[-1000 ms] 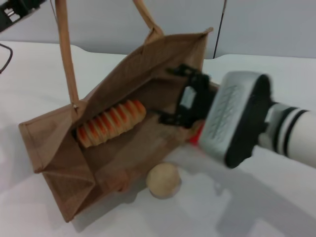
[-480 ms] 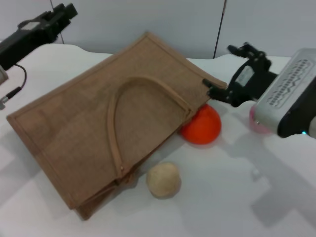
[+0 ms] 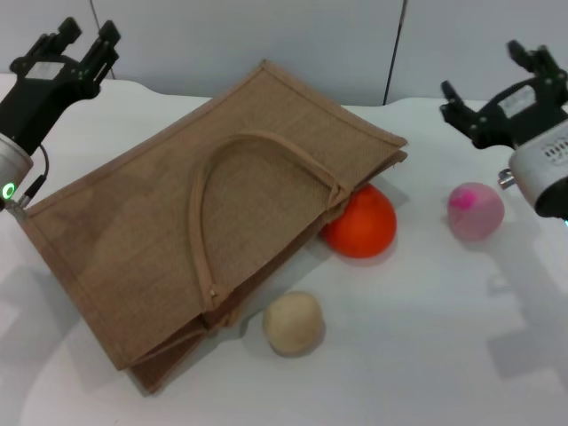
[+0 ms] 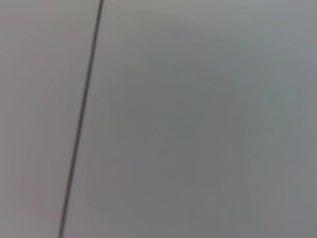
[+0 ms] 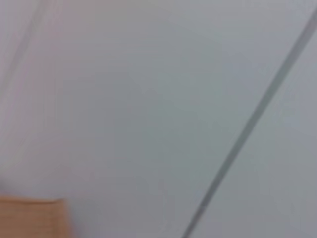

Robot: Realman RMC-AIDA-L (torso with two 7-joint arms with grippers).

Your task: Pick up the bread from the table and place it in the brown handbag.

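bag flat on table, both arms up & clear

brown handbag (image 3: 213, 222) lies collapsed on its side on the white table (image 3: 426, 355), one looped strap handle (image 3: 232, 191) flat across its top face; mouth pressed closed so inside is hidden, bread not visible anywhere, can't tell where it is. orange fruit (image 3: 362, 222) sits touching the bag's right edge, partly tucked under its corner; beige ball (image 3: 293, 323) just beside the bag's near edge; pink ball (image 3: 476, 210) further right, apart from the fruit. left gripper (image 3: 78, 46) raised at far left above the bag's back corner, fingers spread, holding nothing. right gripper (image 3: 497, 82) raised at far right, above/behind pink ball, fingers spread & empty. wrist views show only blank wall w/ a dark seam; right wrist view catches a brown corner (image 5: 29, 217), prob the bag.
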